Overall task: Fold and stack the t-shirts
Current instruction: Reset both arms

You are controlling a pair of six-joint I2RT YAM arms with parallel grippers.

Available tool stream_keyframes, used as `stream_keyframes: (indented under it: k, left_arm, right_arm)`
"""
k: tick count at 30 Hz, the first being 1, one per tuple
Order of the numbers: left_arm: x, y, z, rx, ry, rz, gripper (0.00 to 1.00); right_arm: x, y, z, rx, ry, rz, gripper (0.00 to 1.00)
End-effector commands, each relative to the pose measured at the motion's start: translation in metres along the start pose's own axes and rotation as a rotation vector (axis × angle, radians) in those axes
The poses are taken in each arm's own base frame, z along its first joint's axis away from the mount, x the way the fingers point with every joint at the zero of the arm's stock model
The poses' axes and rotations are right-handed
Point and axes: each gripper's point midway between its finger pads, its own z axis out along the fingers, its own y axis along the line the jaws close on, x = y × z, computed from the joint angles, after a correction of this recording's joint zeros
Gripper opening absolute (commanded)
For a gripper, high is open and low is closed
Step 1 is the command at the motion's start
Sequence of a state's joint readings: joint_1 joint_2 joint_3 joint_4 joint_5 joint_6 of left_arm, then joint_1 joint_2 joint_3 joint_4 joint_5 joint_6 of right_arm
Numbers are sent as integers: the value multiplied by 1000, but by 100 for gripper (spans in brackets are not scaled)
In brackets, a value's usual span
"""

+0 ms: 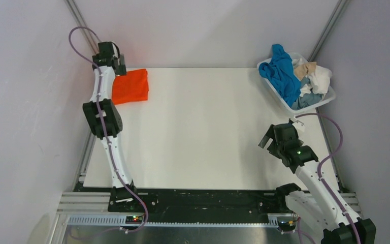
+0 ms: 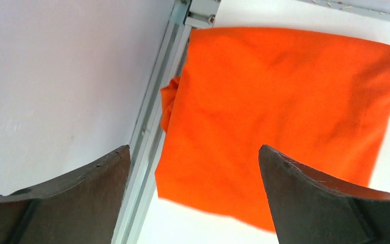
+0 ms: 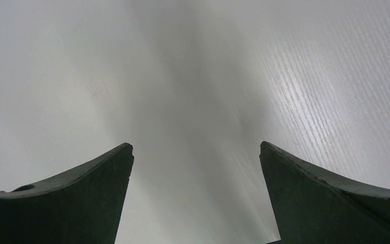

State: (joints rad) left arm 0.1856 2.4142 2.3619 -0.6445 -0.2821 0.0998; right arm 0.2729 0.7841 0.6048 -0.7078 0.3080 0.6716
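Note:
A folded bright orange t-shirt (image 1: 131,86) lies flat at the far left corner of the white table; it fills the middle and right part of the left wrist view (image 2: 279,112). My left gripper (image 1: 120,66) is open and empty, above the shirt's far left edge, not touching it (image 2: 194,152). A blue t-shirt (image 1: 283,74) with white, beige and pale grey-blue shirts (image 1: 312,81) is heaped in the white basket (image 1: 281,101) at the far right. My right gripper (image 1: 270,141) is open and empty over bare table near the right edge (image 3: 196,152).
The aluminium frame rail (image 2: 155,117) runs along the table's left edge next to the orange shirt, with the grey wall (image 2: 56,76) beyond. Purple cables run along both arms. The basket sits against the right corner post.

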Motion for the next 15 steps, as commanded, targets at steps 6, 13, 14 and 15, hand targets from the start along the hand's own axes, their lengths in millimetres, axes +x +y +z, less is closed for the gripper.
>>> stream_keyframes:
  k: [6, 13, 14, 15]
  left_arm:
    - [-44, -28, -154, 115, -149, -279, 100]
    - [29, -123, -252, 268, -165, -289, 100]
    - [64, -126, -261, 282, -146, -286, 100]
    - [105, -148, -263, 317, -131, -248, 100]
  right_arm:
    - [-26, 4, -12, -8, -88, 146, 99]
    - [-21, 29, -19, -170, -56, 79, 99]
    - [-19, 27, -18, -174, -58, 61, 99]
    - [-18, 27, -17, -179, -61, 54, 100]
